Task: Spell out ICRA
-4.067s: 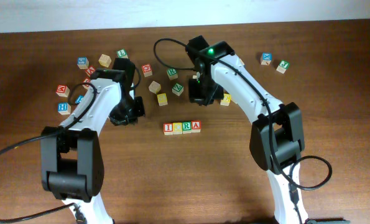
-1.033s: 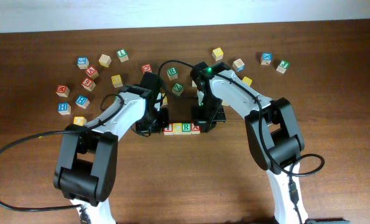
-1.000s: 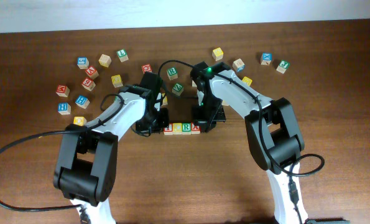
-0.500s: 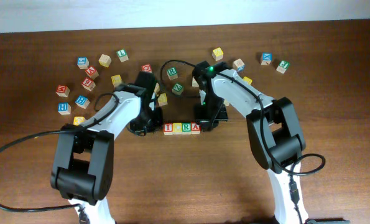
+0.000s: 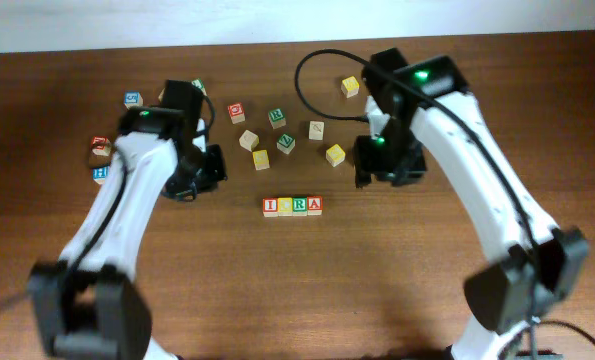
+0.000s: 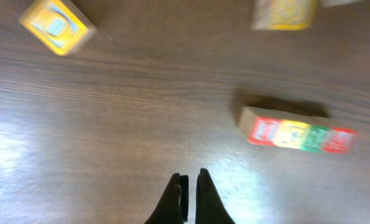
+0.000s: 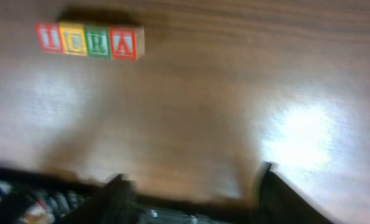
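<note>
While both arms are hanging over the dark brown wooden table [image 5: 277, 290], four small pale-wood letter cubes are lying in one straight row near its middle, touching side by side: the red-faced I cube [image 5: 270, 206], the yellow-faced C cube [image 5: 285, 206], the green-faced R cube [image 5: 300, 206] and the red-faced A cube [image 5: 315, 205] — reading ICRA from left to right in the overhead view.

The left gripper [image 6: 189, 193] is hovering above bare wood, well apart from the row, on the side of the I cube. Its two dark fingers are standing almost together, with only a thin slit between them, and they are holding nothing. The right gripper [image 7: 191, 186] is hanging on the other side, beyond the A cube, also apart from the row. Its fingers are spreading wide and nothing is sitting between them.

Behind the row, other loose letter cubes are lying scattered — among them a yellow-faced wooden cube [image 5: 261, 159] and a green-faced wooden cube [image 5: 286, 143], neither touching the row.
</note>
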Controlling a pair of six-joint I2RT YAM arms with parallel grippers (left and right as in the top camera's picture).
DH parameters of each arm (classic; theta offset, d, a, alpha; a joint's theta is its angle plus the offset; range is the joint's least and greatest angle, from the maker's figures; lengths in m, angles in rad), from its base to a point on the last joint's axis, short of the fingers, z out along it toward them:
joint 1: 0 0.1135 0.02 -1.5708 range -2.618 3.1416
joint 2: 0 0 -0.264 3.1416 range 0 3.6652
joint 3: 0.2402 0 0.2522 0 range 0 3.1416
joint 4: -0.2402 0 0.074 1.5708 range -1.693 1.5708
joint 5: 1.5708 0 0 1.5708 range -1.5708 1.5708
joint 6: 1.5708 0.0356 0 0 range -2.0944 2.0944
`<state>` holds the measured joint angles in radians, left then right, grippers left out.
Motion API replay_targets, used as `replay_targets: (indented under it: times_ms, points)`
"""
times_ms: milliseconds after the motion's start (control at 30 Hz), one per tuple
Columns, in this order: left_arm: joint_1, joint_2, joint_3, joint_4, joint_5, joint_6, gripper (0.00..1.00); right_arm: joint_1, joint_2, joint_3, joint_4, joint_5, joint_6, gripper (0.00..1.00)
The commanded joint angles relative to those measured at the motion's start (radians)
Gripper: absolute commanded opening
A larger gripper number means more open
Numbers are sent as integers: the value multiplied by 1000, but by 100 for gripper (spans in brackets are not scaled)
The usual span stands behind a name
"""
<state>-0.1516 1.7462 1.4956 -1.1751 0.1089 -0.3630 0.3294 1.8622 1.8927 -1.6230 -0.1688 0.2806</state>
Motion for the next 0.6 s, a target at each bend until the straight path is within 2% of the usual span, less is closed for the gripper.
replay_targets:
  times_ms: [0,33,67,333,433,567]
  points:
    - [2,-169,25,-69,-88,22,34,-1,-108,13,-77,71,-22,94]
    - [2,-195,25,-98,-121,22,82,5,-156,-1,-76,72,-20,98]
    - [2,-211,25,-125,-137,23,99,13,-191,-15,-76,72,-19,98]
    - [2,-215,24,-127,-135,23,99,194,-584,-250,-34,73,28,98]
    - [2,-215,24,-91,-132,8,99,208,-651,-316,-8,72,84,98]
    - [2,-215,24,-91,-132,8,99,208,-634,-346,-16,72,95,98]
